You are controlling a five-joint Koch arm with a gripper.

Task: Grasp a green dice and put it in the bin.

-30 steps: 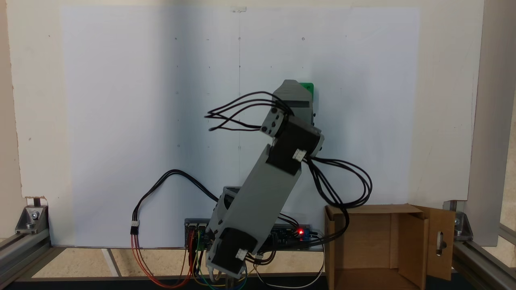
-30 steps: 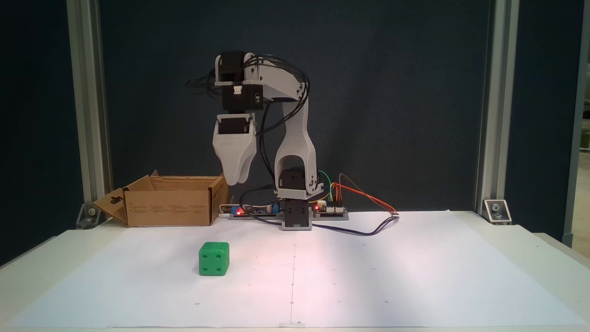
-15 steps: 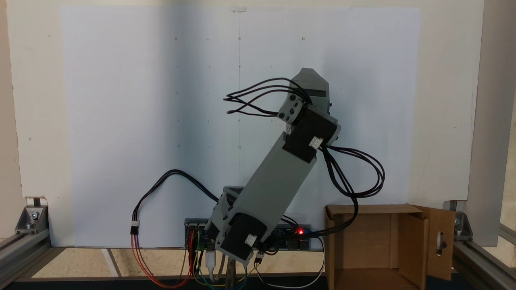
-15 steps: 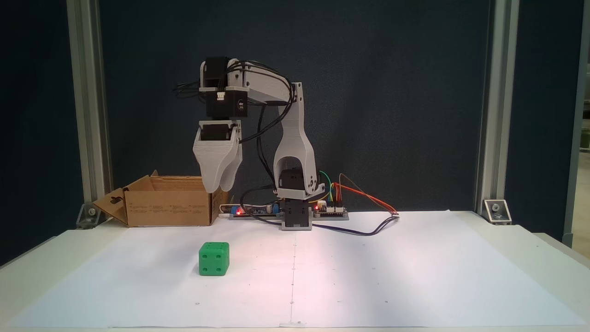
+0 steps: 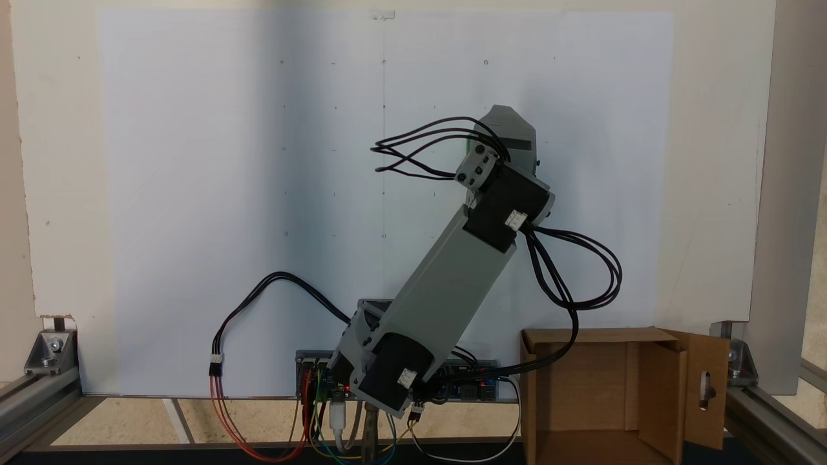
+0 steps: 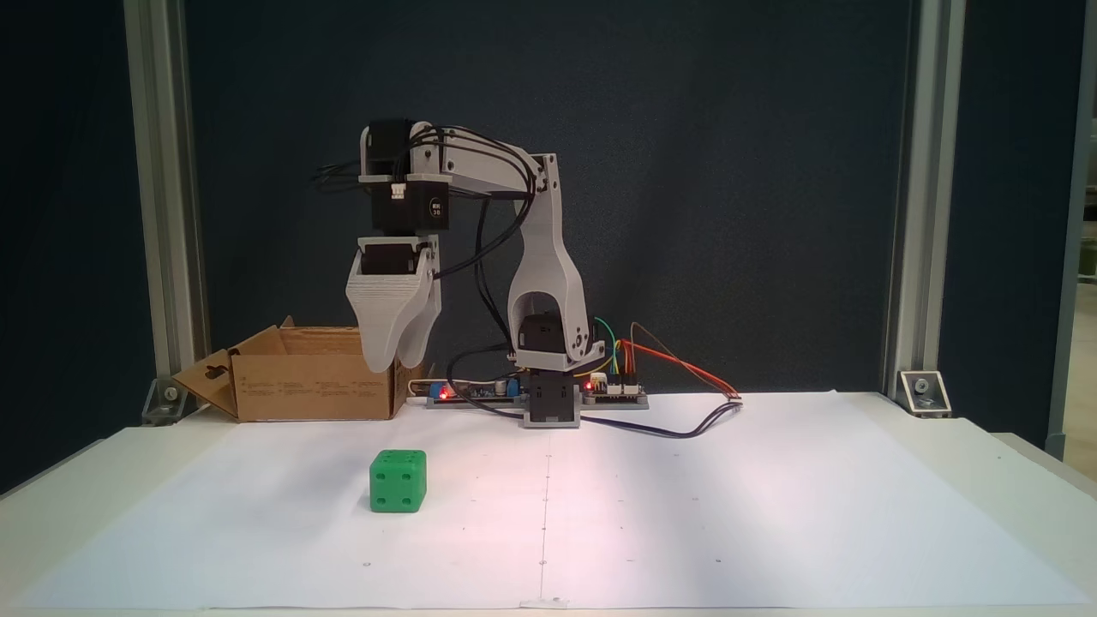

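Dice on paper, hand above — apart

A pale desk is covered across most of its top by a large white paper sheet marked with faint dots and a thin centre line. On the paper, left of that line in the front-facing fixed view, sits the green dice, four pips facing the camera. At the back left stands the bin, an open brown cardboard box. Beside it, at the back centre, are the arm's base and a circuit board.
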